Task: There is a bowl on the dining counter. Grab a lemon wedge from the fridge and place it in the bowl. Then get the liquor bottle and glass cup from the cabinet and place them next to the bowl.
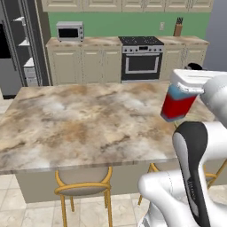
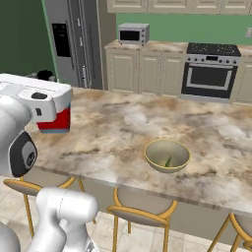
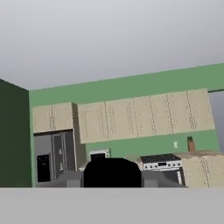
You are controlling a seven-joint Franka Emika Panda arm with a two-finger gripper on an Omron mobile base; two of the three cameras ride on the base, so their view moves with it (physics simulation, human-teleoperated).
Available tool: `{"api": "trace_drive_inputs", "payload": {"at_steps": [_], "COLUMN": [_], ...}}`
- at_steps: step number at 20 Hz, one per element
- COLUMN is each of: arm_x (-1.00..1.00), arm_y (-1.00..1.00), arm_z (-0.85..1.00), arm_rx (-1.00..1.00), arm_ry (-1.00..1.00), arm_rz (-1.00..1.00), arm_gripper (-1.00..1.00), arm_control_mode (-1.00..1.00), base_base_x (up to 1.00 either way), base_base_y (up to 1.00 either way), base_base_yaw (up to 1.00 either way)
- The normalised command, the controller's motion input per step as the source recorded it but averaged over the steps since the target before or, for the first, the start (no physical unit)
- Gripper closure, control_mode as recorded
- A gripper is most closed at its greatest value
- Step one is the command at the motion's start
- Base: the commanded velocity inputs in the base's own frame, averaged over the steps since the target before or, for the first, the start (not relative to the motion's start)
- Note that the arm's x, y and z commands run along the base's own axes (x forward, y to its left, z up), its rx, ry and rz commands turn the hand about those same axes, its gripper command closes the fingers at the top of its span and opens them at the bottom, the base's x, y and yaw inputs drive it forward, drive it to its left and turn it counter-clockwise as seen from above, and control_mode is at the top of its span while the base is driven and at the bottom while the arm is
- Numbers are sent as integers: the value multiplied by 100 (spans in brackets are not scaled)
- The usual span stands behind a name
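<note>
My gripper [image 1: 181, 94] is shut on the liquor bottle [image 1: 176, 105], which hangs a little above the right part of the dining counter [image 1: 80, 119]. Its blue shoulders and red lower body show below the white hand. From the right base view the liquor bottle [image 2: 55, 121] sits at the counter's left, well left of the olive-tan bowl [image 2: 167, 155]. The lemon wedge [image 2: 168, 161] lies inside the bowl. In the hand view the bottle's black cap [image 3: 112, 171] sits between the grey fingers [image 3: 65, 178]. The grey fridge [image 2: 74, 44] stands at the back. The glass cup is out of view.
Yellow-framed stools [image 2: 142, 211] line the counter's near edge. Behind the counter are cream cabinets, a stove [image 1: 142, 57], a microwave [image 1: 70, 31] and a knife block [image 1: 178, 27]. Upper cabinets [image 3: 131, 116] run along the green wall.
</note>
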Motion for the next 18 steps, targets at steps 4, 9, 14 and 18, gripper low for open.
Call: {"api": "trace_drive_inputs", "payload": {"at_steps": [4, 9, 14, 18], "arm_x": [27, 31, 28, 2], "arm_y": [-11, 0, 0, 0], "arm_z": [-54, -39, -31, -43], "arm_rx": [0, 0, -1, -7], "arm_ry": [9, 13, 13, -1], "arm_rz": [24, 23, 21, 19], "arm_gripper": [100, 100, 100, 100], "arm_control_mode": [-100, -100, -100, -100], "base_base_x": [0, 0, 0, 0], "base_base_y": [0, 0, 0, 0], "base_base_yaw": [0, 0, 0, 0]}}
